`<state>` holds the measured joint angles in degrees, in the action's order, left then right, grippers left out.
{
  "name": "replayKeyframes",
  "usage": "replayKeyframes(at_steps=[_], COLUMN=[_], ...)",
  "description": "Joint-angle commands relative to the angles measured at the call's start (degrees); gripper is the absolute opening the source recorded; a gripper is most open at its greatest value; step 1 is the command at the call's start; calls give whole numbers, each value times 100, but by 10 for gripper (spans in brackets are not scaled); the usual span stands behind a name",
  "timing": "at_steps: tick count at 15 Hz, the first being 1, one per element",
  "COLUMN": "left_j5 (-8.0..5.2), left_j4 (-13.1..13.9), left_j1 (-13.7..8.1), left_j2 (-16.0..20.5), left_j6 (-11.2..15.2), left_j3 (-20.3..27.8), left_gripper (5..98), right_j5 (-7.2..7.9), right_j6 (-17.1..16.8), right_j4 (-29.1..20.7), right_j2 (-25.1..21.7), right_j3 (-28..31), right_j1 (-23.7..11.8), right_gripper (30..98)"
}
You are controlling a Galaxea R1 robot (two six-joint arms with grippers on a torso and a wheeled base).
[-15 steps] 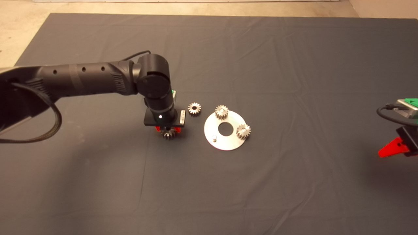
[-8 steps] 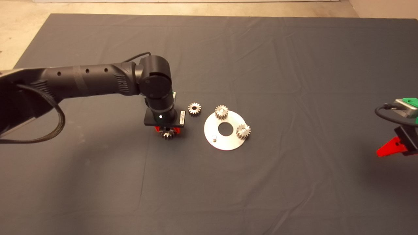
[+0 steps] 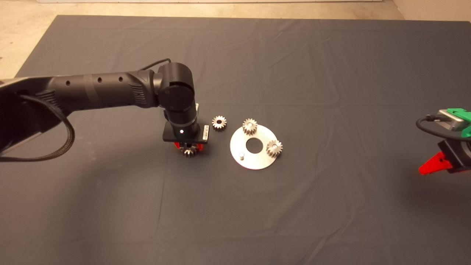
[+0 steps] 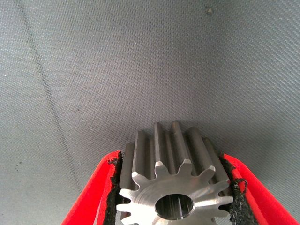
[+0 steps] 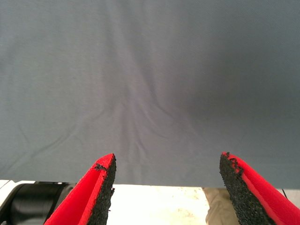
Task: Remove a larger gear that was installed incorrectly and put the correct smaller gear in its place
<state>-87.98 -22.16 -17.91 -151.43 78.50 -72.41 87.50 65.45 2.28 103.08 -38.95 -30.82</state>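
On the dark surface (image 3: 294,206), our left end effector (image 3: 188,146) grips the larger gear (image 4: 176,187), off the plate (image 3: 254,156); the smaller gear (image 3: 219,122) awaits fitting.

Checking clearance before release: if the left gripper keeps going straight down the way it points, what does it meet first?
Only bare mat, probably. The left gripper points down, shut on the larger gear; height above the mat is unclear.

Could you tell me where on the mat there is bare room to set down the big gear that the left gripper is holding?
The left gripper, shut on the big gear, has bare mat beneath it and toward the near edge. Wide bare cloth also lies between the round plate and the right gripper. It is crowded around the loose small gear and the plate.
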Motion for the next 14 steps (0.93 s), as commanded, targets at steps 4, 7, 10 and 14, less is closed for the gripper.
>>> replayKeyframes(at_steps=[4, 7, 10, 14], left_j5=[-369, -415, -474, -501], left_j4=[-271, -271, -253, -210], left_j1=[68, 59, 42, -236], left_j2=[47, 74, 65, 56], left_j6=[-18, -18, -10, -18], left_j3=[97, 141, 193, 396], left_gripper=[495, 542, 581, 672], right_j5=[12, 21, 21, 21], right_j6=[143, 152, 152, 152], right_j4=[-61, -61, -61, -61], right_j2=[24, 24, 15, 15], right_j3=[12, 20, 29, 20], right_j1=[-83, -83, -83, -83], right_gripper=[591, 591, 591, 591])
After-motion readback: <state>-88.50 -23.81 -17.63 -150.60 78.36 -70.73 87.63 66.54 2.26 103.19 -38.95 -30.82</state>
